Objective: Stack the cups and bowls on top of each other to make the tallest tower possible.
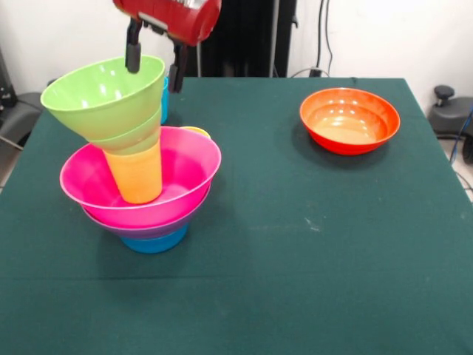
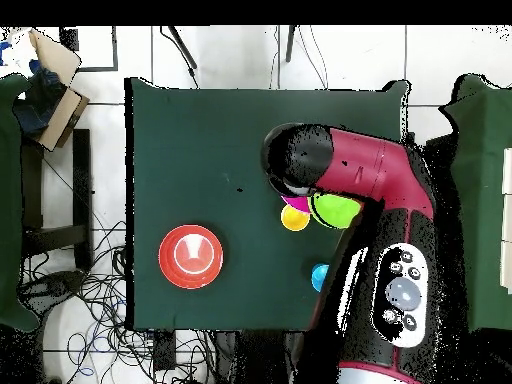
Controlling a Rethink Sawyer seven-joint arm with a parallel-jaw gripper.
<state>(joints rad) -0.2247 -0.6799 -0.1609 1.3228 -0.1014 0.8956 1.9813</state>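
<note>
The tower stands at the table's left: a mid blue bowl (image 1: 155, 240) at the bottom, a purple bowl (image 1: 144, 228), then the wide pink bowl (image 1: 188, 159). In the pink bowl an orange-yellow cup (image 1: 138, 177) stands upright. It carries a small green bowl (image 1: 137, 139) and the big lime green bowl (image 1: 103, 92), which leans left. My gripper (image 1: 154, 59) hangs open just above the lime bowl's far rim, one finger over the bowl's inside, the other outside it. An orange bowl (image 1: 349, 120) sits alone at the right, also seen as the orange bowl (image 2: 190, 256) from overhead.
A sky blue cup (image 1: 164, 96) stands behind the tower, and a yellow cup's top (image 1: 196, 132) peeks over the pink rim. Overhead, my arm (image 2: 360, 170) covers most of the tower; the lime bowl (image 2: 335, 210), yellow cup (image 2: 295, 218) and blue cup (image 2: 319, 277) show beside it.
</note>
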